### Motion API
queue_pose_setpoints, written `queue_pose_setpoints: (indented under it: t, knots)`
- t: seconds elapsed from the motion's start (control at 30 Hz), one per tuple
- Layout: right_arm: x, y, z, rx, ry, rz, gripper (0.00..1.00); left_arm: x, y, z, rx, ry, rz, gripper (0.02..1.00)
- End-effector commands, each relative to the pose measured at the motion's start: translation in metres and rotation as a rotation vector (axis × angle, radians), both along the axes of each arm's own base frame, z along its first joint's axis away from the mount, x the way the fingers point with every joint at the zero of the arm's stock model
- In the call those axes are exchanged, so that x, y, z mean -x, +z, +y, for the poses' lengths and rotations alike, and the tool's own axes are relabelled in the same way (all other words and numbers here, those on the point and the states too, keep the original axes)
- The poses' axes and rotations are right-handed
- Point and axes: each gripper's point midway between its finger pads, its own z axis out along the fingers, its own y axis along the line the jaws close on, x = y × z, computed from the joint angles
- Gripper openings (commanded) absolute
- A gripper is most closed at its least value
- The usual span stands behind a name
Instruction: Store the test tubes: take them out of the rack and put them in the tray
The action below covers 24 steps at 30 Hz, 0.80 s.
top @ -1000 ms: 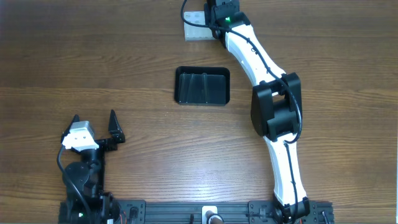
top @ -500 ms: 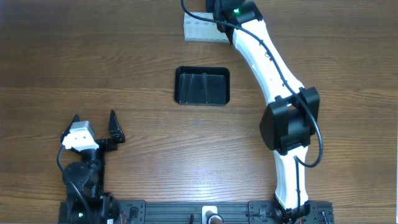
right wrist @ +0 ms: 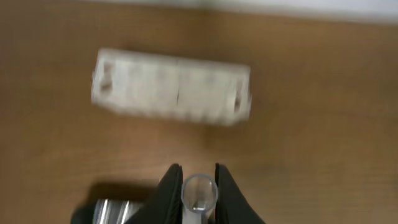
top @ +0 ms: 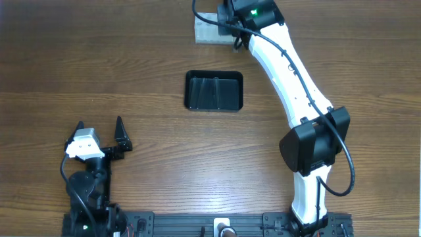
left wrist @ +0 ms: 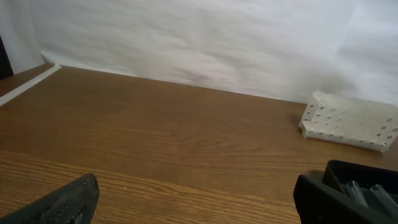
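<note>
While the right claw pinches one tube near the rack, a few already lie in the tray; this one still needs storing, left claw spread

rack blurred, tray cut off

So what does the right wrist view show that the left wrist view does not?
Extra in the right wrist view: a clear test tube clamped between the fingers of the right gripper. Extra in the left wrist view: more of the white wall behind the table, and the left gripper, open. Shared: the white rack, part of the black tray with tubes in it, and the wooden table.
</note>
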Motion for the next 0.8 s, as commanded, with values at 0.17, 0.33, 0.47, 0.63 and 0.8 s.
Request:
queue_pose_setpoints:
  t: [0.17,0.33,0.47,0.63,0.8]
  knots:
    - [0.047,-0.014,0.014,-0.089,-0.020,0.187,0.119,0.000,-0.001,0.000,-0.015,0.003,0.000,0.996]
    - [0.067,-0.035,0.017,-0.074,-0.027,0.304,0.121,0.000,-0.001,0.000,-0.015,0.003,0.000,0.998]
    - [0.073,-0.053,0.021,-0.048,-0.022,0.353,0.119,0.000,-0.001,0.000,-0.015,0.003,0.000,0.991]
    - [0.072,-0.071,0.022,-0.029,-0.025,0.392,0.123,0.000,-0.001,0.000,-0.015,0.003,0.000,0.998]
    - [0.071,-0.091,0.021,-0.009,-0.032,0.430,0.132,0.000,-0.001,0.000,-0.015,0.003,0.000,0.996]
